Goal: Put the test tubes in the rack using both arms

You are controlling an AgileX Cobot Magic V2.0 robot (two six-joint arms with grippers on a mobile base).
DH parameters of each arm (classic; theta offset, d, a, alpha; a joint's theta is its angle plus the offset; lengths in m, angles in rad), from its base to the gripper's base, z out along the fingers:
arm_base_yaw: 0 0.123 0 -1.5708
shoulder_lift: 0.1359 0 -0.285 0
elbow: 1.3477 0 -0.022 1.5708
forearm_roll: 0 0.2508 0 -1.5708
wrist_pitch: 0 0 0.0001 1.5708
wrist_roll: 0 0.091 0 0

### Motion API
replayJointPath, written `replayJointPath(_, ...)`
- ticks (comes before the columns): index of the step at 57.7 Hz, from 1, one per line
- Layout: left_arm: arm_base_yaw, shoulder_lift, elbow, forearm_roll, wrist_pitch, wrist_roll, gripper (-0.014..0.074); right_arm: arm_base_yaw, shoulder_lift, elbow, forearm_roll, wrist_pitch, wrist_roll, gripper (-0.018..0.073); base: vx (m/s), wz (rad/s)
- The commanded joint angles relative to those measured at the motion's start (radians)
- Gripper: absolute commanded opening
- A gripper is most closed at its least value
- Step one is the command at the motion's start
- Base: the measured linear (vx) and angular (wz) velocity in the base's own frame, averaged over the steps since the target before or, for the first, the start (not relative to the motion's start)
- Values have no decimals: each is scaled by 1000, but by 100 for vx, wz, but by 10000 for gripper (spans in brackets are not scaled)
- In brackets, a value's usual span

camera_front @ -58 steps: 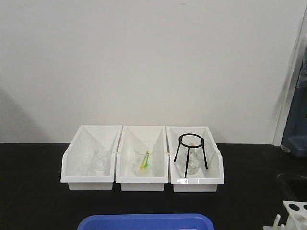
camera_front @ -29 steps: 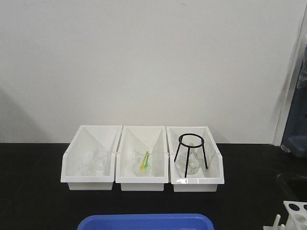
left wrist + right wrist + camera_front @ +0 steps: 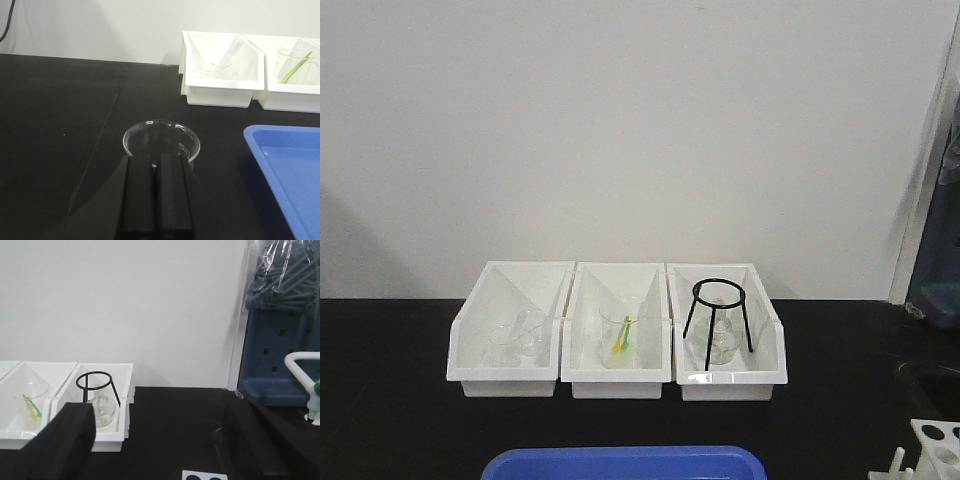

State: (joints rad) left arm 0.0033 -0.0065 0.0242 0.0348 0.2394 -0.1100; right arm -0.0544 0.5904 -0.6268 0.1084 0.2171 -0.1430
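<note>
Directly ahead of the left gripper (image 3: 159, 162), whose two black fingers (image 3: 141, 200) lie pressed together side by side with nothing between them, stands a clear glass beaker (image 3: 161, 140) on the black tabletop (image 3: 60, 125), its near rim just past the fingertips. To the right of those closed jaws lies the corner of a blue tray (image 3: 285, 170), and farther off, beyond the beaker and to the right, sit two white bins (image 3: 222, 70); the second holds a beaker with a yellow-green stick (image 3: 295, 67).

Between the spread jaws of the right gripper (image 3: 165, 440), which stand wide apart with only bare tabletop between them, a white plate with dark round holes (image 3: 202, 475) shows at the bottom edge; this is probably the top of the rack, though so little of it is seen that it is hard to be sure. Beyond the left finger (image 3: 65, 440) sits a white bin with a black wire tripod (image 3: 97, 387) standing over a clear flask (image 3: 102, 407).

From the front view the rack (image 3: 932, 450) stands at the lower right corner of the table, well apart from the three bins (image 3: 615, 335). No test tubes can be made out in any view.
</note>
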Motion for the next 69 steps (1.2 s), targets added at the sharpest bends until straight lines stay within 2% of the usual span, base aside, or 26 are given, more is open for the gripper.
replayJointPath(1, -2, -9, -28, -10, -75, -3, -5, -5, -21, 11, -29, -90, 82, 540, 0, 0)
replayJointPath(4, -2, -9, -28, -10, -75, -3, -5, 1, -48, 53, -53, -94, 155, 527, 0, 0)
replayJointPath(11, -2, -9, -28, -10, -75, -3, -5, 44, -145, 178, -197, -136, 289, 483, 0, 0)
replayJointPath(18, -2, -9, -28, -10, -75, -3, -5, 126, -257, 291, -288, -161, 282, 402, 0, 0)
replayJointPath(27, -2, -9, -28, -11, -75, -2, -6, 168, -406, 437, -265, -167, 282, 228, 0, 0)
replayJointPath(39, -2, -9, -28, -11, -75, -2, -6, 142, -588, 651, -230, -243, 282, -12, 0, 0)
replayJointPath(69, -2, -9, -28, -12, -71, -2, -6, 133, -608, 671, -242, -244, 277, -12, 0, 0)
